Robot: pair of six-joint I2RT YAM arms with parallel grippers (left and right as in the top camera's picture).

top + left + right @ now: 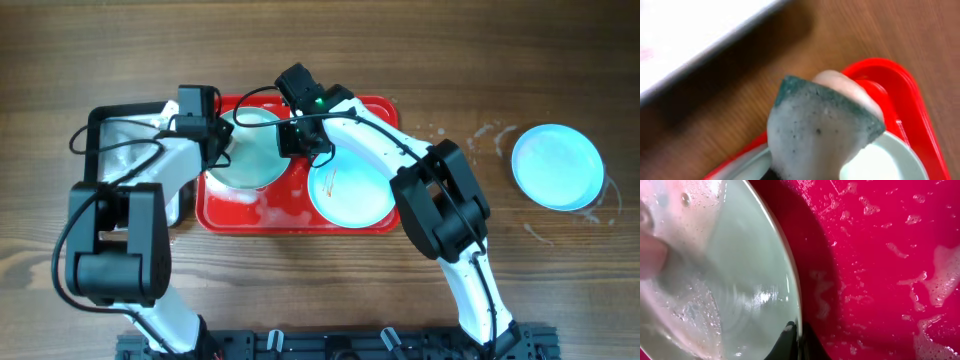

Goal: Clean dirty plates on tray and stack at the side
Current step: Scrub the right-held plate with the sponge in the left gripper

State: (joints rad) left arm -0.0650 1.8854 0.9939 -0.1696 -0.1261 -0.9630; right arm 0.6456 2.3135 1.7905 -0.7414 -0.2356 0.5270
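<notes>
Foam covers the sponge (815, 135) that sits clenched in my left claw (217, 143), its green scouring face turned toward my wrist camera. The fingers themselves are hidden behind it. The sponge hangs over the left edge of the soapy plate (250, 160). My right claw (796, 340) is clamped on the opposite rim of that plate, with one dark fingertip inside the lip and one outside. The plate is wet and streaked with suds. From my right wrist its rim casts a shadow on the red tray (215, 215). Blobs of foam lie scattered over the tray's floor.

Just beside it, on the right half of the same tray, lies the smeared plate (355, 195) with thin orange marks near its left side. The third plate (557, 167) sits well apart on the wooden table (500, 60), far right, with wet streaks around it. Left of the red tray, touching or nearly so, is the black-rimmed metal tray (95, 130).
</notes>
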